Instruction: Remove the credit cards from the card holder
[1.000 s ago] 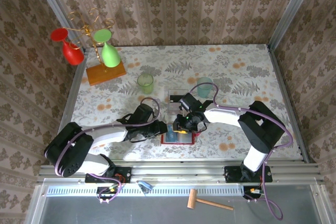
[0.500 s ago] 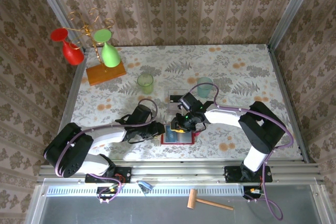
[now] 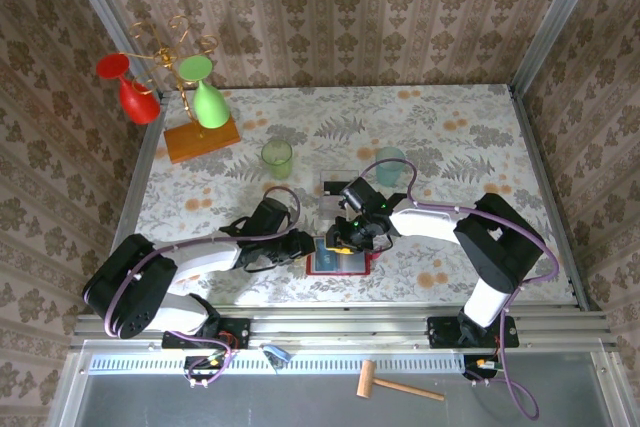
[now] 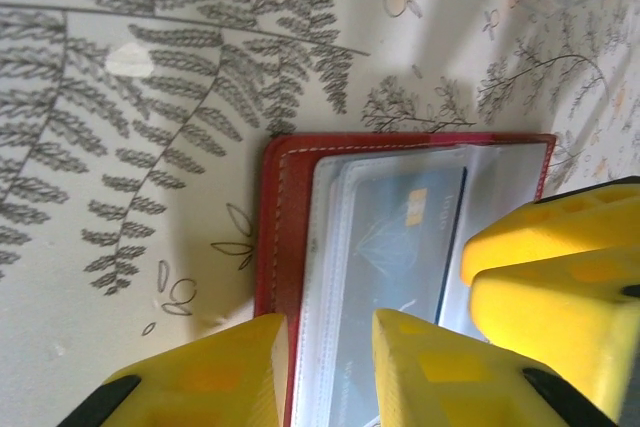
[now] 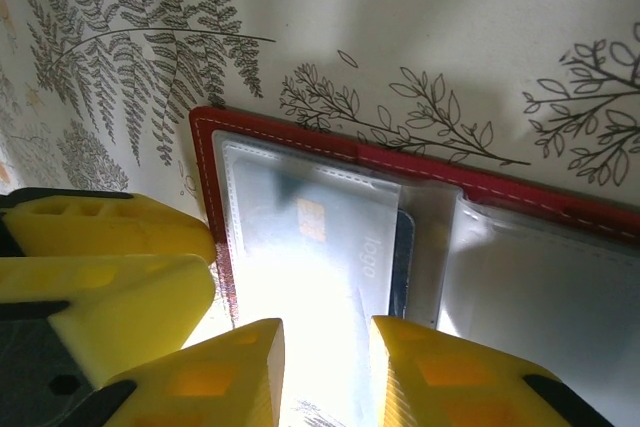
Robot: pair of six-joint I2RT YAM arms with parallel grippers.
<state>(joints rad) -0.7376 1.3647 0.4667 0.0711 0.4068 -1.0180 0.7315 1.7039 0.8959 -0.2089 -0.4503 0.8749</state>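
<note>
While both grippers crowd over it, the red card holder (image 4: 272, 237) lies open and flat on the fern-printed table (image 3: 450, 137), near the front edge and about midway between the two arms. Its greyish clear pockets face up. A dark blue card (image 4: 400, 237) with a small gold chip sits in one of them, behind the plastic.

The left gripper (image 4: 328, 322) reaches in from the left. Its yellow fingers stand a narrow way apart, and the stitched red border and the pocket's edge show in the gap between them. Whether they pinch anything or only hover over it cannot be told.

The right gripper (image 5: 327, 325) comes in from the right and hangs over the same pocket, just beside the left one. Its jaws are also slightly parted, and bright glare fills the gap between them. It cannot be told whether they grip the sleeve or the card.

Farther back on the table stand a green cup (image 3: 277, 158) and a pale blue cup (image 3: 390, 165), well apart from the card holder. At the back left corner, an orange wooden base (image 3: 202, 140) carries a gold wire stand with a red glass (image 3: 132, 93) and a green glass (image 3: 206, 97) hung upside down. A small wooden mallet (image 3: 396, 385) lies on the grey ledge in front of the arm bases
</note>
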